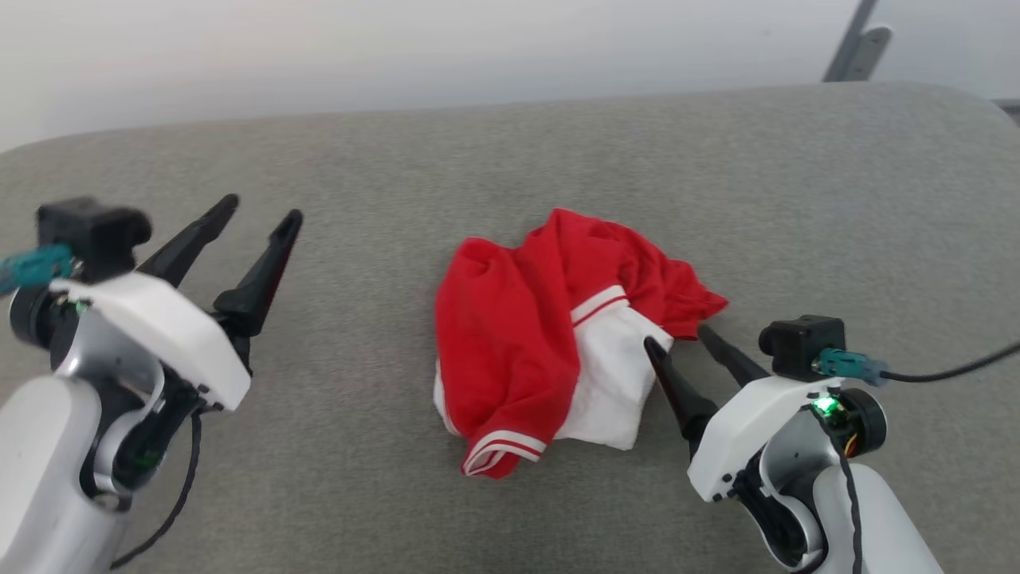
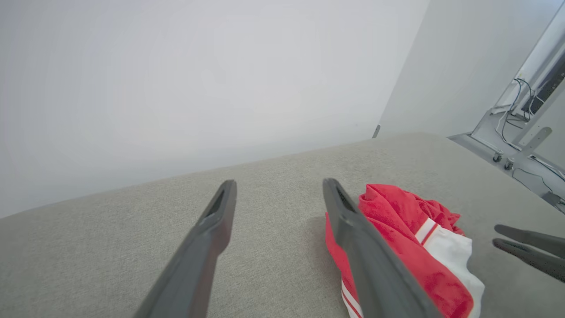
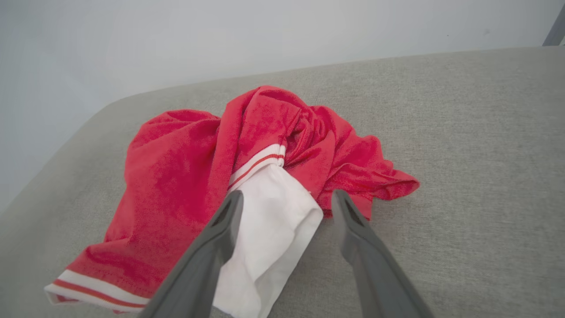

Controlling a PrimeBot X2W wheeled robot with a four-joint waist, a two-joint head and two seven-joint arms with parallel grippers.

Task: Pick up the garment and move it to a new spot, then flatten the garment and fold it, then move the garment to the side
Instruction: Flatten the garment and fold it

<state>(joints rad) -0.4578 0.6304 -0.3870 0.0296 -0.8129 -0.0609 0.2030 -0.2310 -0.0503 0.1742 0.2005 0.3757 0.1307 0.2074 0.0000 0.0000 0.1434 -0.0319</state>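
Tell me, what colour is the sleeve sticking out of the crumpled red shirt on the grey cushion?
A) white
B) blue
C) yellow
A: the soft cloth sleeve under the striped trim of the crumpled red fabric shirt is plain white, and it lies on the grey woven cushion.

Red garment point(image 1: 502, 335), white sleeve, red-white striped trim; grey surface point(image 1: 717, 159); black fingers point(image 1: 267, 267).

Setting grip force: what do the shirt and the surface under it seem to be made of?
Shirt: soft matte fabric, likely a cotton-like knit; it slumps in loose folds and creases. Surface: grey woven upholstery, matte; the fine flecked weave and rounded edge suggest a padded cushion.
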